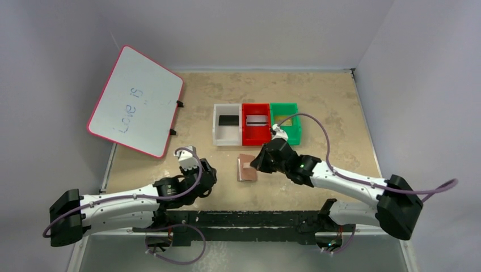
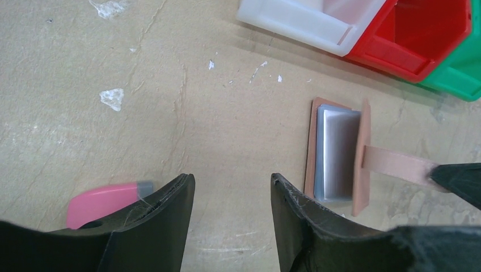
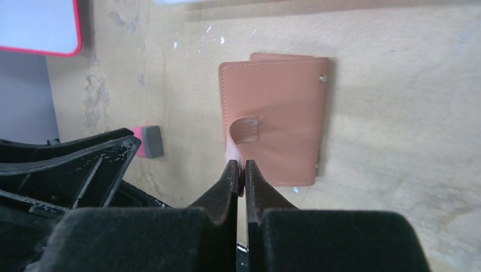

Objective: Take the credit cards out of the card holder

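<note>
The right hand [image 3: 239, 167] is clamping the snap tab [image 3: 245, 129] of the tan card holder [image 1: 247, 168], which is lying on the worktop [image 1: 317, 96] at six o'clock from the red bin [image 1: 256, 136]. The left hand [image 2: 232, 187] is hovering with fingers parted, holding nothing, at nine o'clock from the holder. Credit cards [image 1: 228, 120] are lying in the bins [image 1: 226, 139]. At ten o'clock a whiteboard [image 1: 136, 101] is showing handwritten "Love is".

Three bins [image 1: 256, 136], three credit cards [image 1: 228, 120], one card holder [image 1: 246, 169], one eraser [image 2: 102, 201], one whiteboard [image 1: 136, 102], two arms [image 1: 113, 204].
</note>
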`<state>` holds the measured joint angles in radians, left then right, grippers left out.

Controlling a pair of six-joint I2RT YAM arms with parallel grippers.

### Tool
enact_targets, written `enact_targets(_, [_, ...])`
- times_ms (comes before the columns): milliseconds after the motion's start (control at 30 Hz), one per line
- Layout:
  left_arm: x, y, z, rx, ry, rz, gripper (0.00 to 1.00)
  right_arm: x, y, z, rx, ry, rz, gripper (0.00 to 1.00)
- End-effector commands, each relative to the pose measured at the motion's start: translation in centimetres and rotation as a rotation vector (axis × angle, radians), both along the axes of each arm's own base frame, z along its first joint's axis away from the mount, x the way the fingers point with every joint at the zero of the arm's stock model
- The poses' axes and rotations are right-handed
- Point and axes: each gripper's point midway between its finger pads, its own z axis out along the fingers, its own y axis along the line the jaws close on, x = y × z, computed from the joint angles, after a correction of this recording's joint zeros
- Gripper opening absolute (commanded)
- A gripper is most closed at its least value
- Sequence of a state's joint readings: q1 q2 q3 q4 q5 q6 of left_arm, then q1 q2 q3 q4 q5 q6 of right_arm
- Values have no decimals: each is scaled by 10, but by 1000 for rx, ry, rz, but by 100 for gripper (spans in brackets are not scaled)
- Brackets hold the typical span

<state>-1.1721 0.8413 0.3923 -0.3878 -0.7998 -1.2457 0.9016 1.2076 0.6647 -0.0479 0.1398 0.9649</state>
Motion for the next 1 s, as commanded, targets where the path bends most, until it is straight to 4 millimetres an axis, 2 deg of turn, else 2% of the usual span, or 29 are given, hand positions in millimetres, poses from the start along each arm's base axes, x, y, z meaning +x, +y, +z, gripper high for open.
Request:
enact_targets(0, [7,-24,22,-51,-26,-29,52,5,-35,8,15,-28,-171,0])
enact_targets(167, [9,-43,25,-28,-19,-93,52,4,-75,-12,21,18,-307,0])
enact_targets(333, [9,-76,32,-53,-9,-191,53,-5,-120,-44,-92,134,-509,5])
enact_targets(433, [10,-97,39,-63,-10,-248,53,-7,-129,-53,-131,163,-562,5])
enact_targets(633, [16,-135,46,-59,-13,-323,55,-5,-132,-68,-173,187,-601,6])
enact_targets(800, [18,-164,39,-70,5,-372,55,-1,-133,-70,-188,178,-603,7])
enact_targets(967, [18,-180,28,-84,29,-385,55,-2,-132,-72,-172,176,-596,7])
